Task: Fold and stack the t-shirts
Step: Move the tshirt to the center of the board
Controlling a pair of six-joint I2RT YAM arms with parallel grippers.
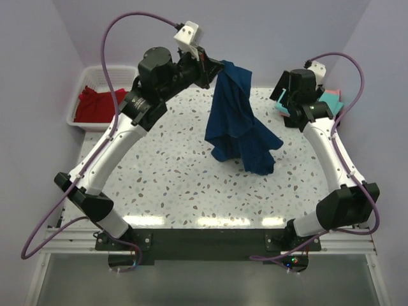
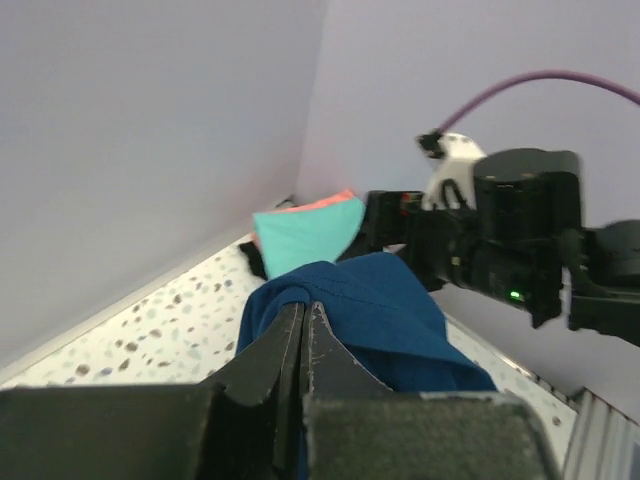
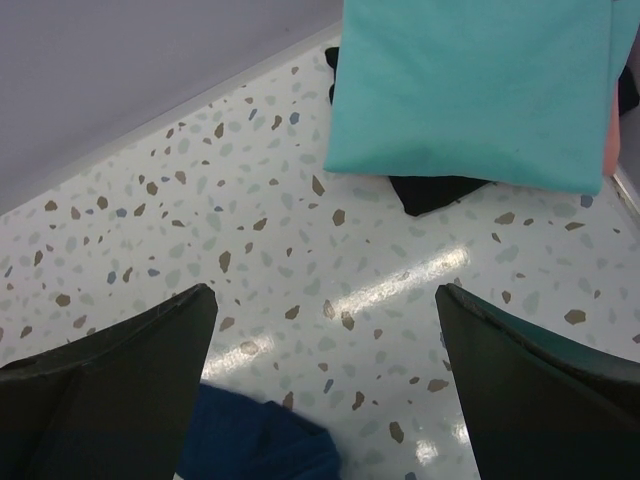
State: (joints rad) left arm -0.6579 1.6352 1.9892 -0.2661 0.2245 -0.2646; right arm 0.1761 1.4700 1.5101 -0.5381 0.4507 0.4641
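Left gripper [image 2: 305, 312] clamped on a bunched edge of the navy t-shirt [image 1: 237, 121]; cloth hangs below it, twisted. Right gripper [image 3: 325, 300] spread wide, holding nothing (teal tee [image 3: 470, 90] just ahead of it). Risk: the single pinch slips and the shirt drops crumpled.

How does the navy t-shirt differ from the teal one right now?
The navy t-shirt hangs crumpled; the teal t-shirt lies folded flat. The navy one is pinched in the shut left gripper, its lower end on the table; the teal one is untouched, the open right gripper beside it. Both are plain cloth.
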